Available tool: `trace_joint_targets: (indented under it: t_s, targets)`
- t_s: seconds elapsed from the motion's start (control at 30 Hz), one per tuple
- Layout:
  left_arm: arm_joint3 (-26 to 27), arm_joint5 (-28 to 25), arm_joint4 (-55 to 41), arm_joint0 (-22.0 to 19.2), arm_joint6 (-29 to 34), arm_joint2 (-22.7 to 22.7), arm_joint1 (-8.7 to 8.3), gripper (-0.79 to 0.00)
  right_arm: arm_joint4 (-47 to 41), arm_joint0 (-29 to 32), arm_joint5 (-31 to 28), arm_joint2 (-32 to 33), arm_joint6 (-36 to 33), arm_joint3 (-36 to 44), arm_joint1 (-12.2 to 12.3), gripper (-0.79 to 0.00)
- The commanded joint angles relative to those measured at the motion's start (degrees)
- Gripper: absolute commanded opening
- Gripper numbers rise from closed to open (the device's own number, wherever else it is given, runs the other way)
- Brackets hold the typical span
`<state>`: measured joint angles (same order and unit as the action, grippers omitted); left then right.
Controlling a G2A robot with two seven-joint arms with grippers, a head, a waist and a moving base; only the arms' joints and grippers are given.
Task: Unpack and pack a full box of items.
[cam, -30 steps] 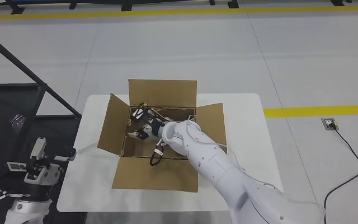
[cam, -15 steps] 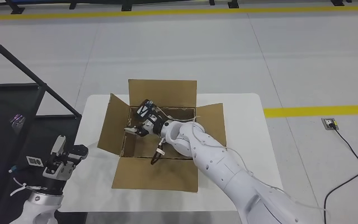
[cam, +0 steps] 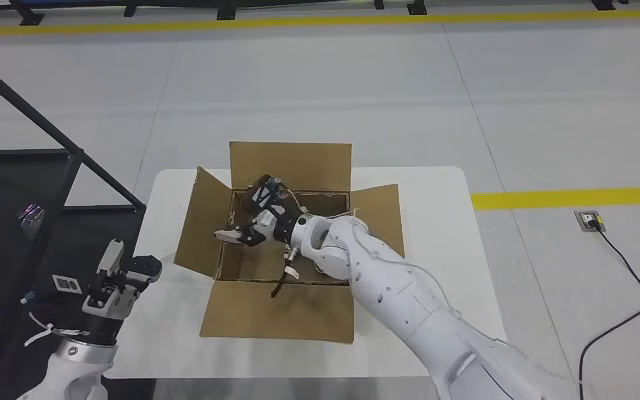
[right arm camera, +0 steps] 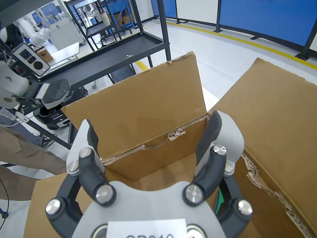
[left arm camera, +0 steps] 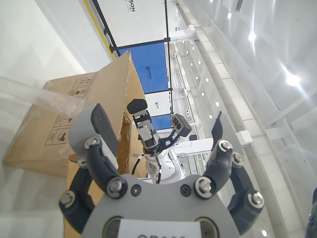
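Over the cardboard box [right arm camera: 148, 95], your right gripper [right arm camera: 152, 130] hangs empty.
Textured fingers [right arm camera: 210, 130] spread wide; left gripper [left arm camera: 158, 120] likewise; flap edges torn, corrugated.

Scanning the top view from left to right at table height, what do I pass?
Black metal rack frame → left end effector, open → brown cardboard box with its flaps spread → yellow floor stripe → floor socket with a black cable.

A pale grey floor [cam: 300, 80] carries yellow lines [cam: 545, 198], beside a black shelving rack [right arm camera: 118, 48] and blue wall panels [right arm camera: 267, 15].
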<state>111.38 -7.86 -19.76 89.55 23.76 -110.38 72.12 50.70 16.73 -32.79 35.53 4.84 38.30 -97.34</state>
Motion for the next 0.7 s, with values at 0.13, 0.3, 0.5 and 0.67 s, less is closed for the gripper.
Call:
trace_joint_targets:
  t_s: [0.13, 0.3, 0.5, 0.67]
  targets:
    - [-0.8, 0.8, 1.8, -2.1, 2.3, 1.8, -0.36, 0.000, 4.9, 8.8, -1.9, 6.8, -0.2, 16.0, 5.1, 0.000]
    - [-0.1, 0.7, 3.6, -2.5, 4.8, 3.5, -0.63, 0.000, 8.9, 22.3, -2.6, 16.6, -3.8, 36.8, 10.1, 0.000]
    - [0.9, 1.5, 7.3, -2.7, 8.3, 6.1, -1.03, 0.000, 7.0, 36.0, -1.6, 27.0, -5.6, 54.8, 13.2, 0.000]
    - [1.2, 3.0, 11.8, -3.3, 10.1, 9.3, -1.32, 0.000, 4.7, 38.7, -0.5, 29.6, -6.9, 56.8, 13.7, 0.000]
